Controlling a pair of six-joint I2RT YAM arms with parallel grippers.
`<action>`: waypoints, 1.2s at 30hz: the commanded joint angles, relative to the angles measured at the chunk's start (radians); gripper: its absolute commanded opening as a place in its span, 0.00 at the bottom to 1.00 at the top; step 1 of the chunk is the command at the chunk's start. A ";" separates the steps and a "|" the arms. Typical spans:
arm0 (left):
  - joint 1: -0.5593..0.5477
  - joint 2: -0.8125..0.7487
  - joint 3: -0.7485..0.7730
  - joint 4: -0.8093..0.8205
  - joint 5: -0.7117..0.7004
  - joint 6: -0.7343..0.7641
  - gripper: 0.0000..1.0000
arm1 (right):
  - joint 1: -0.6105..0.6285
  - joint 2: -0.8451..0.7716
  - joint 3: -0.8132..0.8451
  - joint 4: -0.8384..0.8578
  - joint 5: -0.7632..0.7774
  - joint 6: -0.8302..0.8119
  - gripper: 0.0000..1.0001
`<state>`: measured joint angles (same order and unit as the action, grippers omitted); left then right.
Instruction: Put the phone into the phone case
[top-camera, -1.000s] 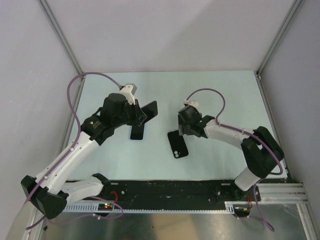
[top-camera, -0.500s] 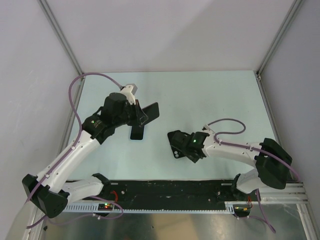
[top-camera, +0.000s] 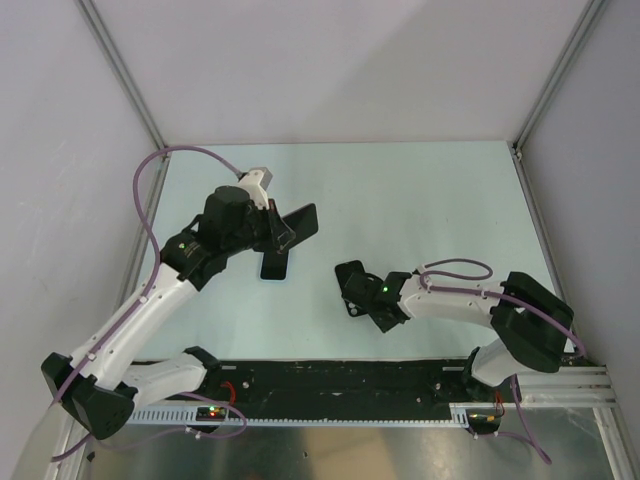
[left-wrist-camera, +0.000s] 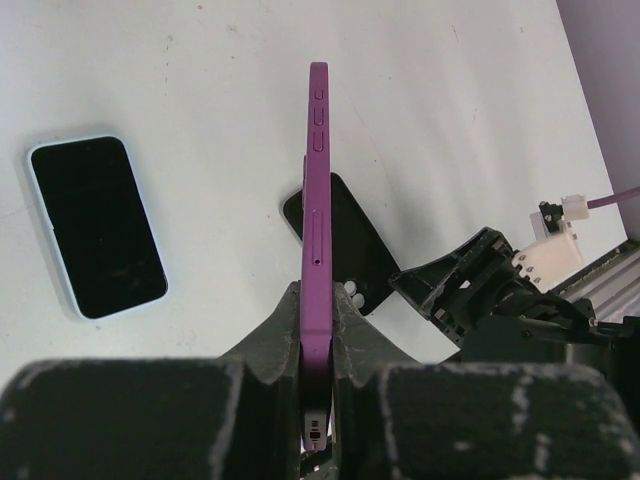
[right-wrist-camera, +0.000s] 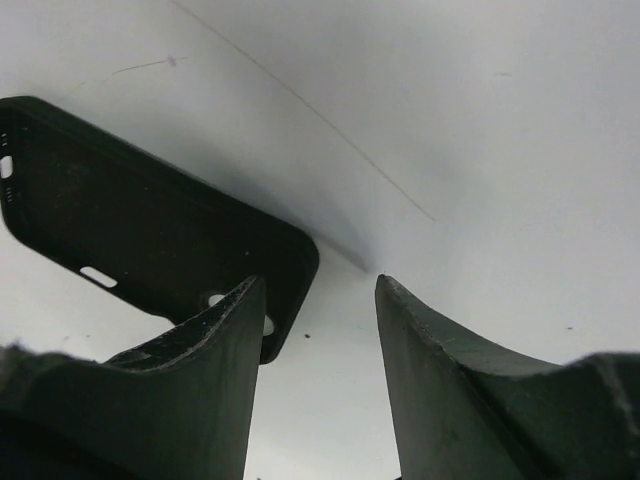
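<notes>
Pale tabletop (top-camera: 450, 200), grey walls (top-camera: 350, 70) around it. Pose: left arm (top-camera: 150, 300) raised far-left, left gripper (left-wrist-camera: 318, 305) clamped on the purple phone (left-wrist-camera: 318, 170), edge-up (a second phone (left-wrist-camera: 95, 225) lies flat below). The right arm (top-camera: 450, 300) is low, reaching left. The right gripper (right-wrist-camera: 318, 290) is agape, one finger touching a corner of the black phone case (right-wrist-camera: 140, 215), flat mid-table.

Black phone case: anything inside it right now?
Nothing visible inside the black case; its bare floor shows. The right hand hangs open at one corner, and a finger covers that end. The purple phone is up in the left hand.
</notes>
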<state>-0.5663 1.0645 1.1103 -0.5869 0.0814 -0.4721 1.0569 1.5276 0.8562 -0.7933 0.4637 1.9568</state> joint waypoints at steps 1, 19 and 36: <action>0.010 -0.027 0.031 0.063 0.009 -0.002 0.00 | -0.003 0.012 -0.005 0.071 0.020 0.093 0.52; 0.011 -0.016 0.045 0.064 0.085 -0.017 0.00 | -0.182 0.018 -0.005 0.191 -0.090 -0.637 0.00; 0.012 0.129 -0.074 0.182 0.363 -0.230 0.00 | -0.455 0.105 0.140 0.413 -0.482 -1.723 0.00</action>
<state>-0.5621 1.1702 1.0626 -0.5396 0.3321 -0.6052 0.5880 1.5791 0.9344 -0.4229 0.0608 0.4198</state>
